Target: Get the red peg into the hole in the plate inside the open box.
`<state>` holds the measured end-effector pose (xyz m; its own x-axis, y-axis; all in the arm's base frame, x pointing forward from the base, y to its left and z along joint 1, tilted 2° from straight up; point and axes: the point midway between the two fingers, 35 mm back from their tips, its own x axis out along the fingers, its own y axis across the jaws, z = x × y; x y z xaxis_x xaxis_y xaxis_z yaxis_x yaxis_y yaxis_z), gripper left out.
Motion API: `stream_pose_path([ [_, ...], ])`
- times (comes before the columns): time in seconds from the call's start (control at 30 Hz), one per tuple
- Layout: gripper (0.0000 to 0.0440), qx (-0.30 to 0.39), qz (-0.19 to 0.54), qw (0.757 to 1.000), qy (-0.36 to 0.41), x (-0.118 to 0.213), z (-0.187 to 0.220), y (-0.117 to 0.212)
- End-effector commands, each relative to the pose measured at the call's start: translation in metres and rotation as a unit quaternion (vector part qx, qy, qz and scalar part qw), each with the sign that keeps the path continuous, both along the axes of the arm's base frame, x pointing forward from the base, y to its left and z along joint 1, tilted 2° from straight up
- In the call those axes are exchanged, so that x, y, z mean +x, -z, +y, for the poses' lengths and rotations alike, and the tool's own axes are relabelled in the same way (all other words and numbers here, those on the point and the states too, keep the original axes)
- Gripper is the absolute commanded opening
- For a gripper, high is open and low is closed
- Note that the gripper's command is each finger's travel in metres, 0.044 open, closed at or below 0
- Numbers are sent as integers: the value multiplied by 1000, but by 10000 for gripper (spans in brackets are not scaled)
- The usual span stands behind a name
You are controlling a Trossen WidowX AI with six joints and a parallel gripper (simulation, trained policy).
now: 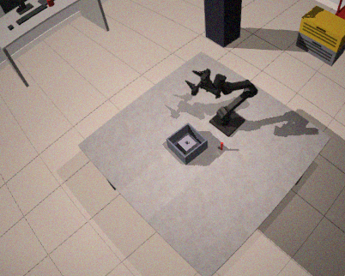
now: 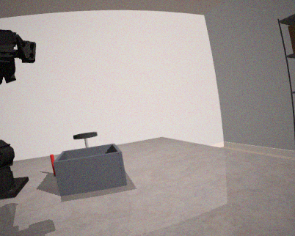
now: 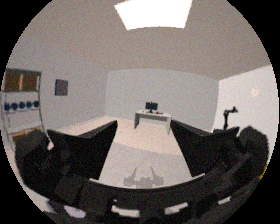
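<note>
The red peg (image 1: 221, 146) (image 2: 53, 164) stands upright on the grey table, just right of the open grey box (image 2: 89, 169) in the top view. Inside the box the light plate (image 1: 187, 143) with its small dark hole shows. My gripper (image 1: 196, 80) (image 3: 144, 123) is open and empty. It is held high in the air, pointing out level, far from the peg and the box. In the wrist view only the two dark fingers and the room beyond show.
The arm's base (image 1: 226, 124) (image 2: 9, 181) stands on the table behind the peg. A dark pillar (image 1: 222, 19) and a yellow crate (image 1: 323, 32) stand beyond the table. A desk (image 1: 39, 17) is far left. A stool (image 2: 85, 137) stands behind the box.
</note>
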<state>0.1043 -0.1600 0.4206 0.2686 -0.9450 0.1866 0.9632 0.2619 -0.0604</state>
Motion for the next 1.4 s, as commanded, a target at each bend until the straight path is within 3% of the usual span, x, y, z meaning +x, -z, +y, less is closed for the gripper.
stream_pose_path([
  [0.0, 419, 3, 8, 1000, -7, 4, 1, 2],
  [0.07, 440, 14, 23, 999, -32, 17, 3, 9],
  [0.33, 440, 84, 76, 984, -138, 78, 22, 52],
  [0.7, 440, 202, 155, 933, -253, 132, 71, 117],
  [1.03, 440, 328, 223, 863, -313, 145, 131, 174],
  [1.37, 440, 463, 286, 780, -310, 124, 194, 223],
])
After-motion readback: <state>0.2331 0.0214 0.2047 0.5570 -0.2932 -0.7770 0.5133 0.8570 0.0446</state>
